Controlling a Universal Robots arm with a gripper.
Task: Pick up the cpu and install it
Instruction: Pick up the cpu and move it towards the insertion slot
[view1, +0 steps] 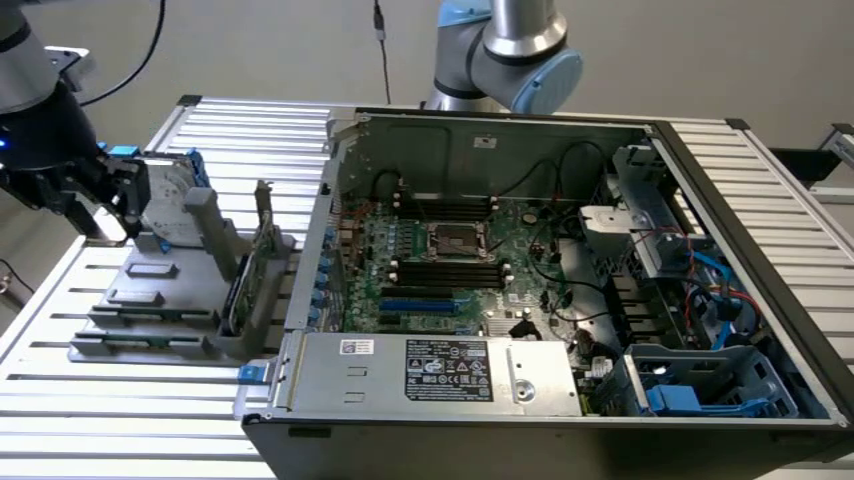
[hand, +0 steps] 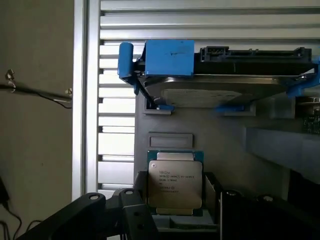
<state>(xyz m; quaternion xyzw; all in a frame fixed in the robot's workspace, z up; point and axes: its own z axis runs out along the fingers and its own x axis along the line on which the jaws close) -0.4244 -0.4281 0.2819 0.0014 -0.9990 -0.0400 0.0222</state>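
Observation:
The cpu (hand: 175, 181), a small flat square chip with a dull silvery top and green edges, is held in my gripper above the grey fixture (hand: 225, 130). In the wrist view my gripper (hand: 175, 200) has its dark fingers (hand: 141, 187) pressed against two opposite sides of the chip. In the exterior view the gripper (view1: 107, 200) hangs low over the far end of the grey fixture (view1: 147, 300), at that view's left. The dark, metal-framed motherboard socket (view1: 454, 238) sits in the middle of the open computer case (view1: 747, 200).
A silver hard drive (hand: 225, 75) with blue brackets stands upright on the fixture just beyond the chip, close to the gripper (view1: 167, 200). Upright cards (view1: 260, 260) stand in the fixture beside the case wall. Everything rests on a slatted metal table (view1: 80, 400).

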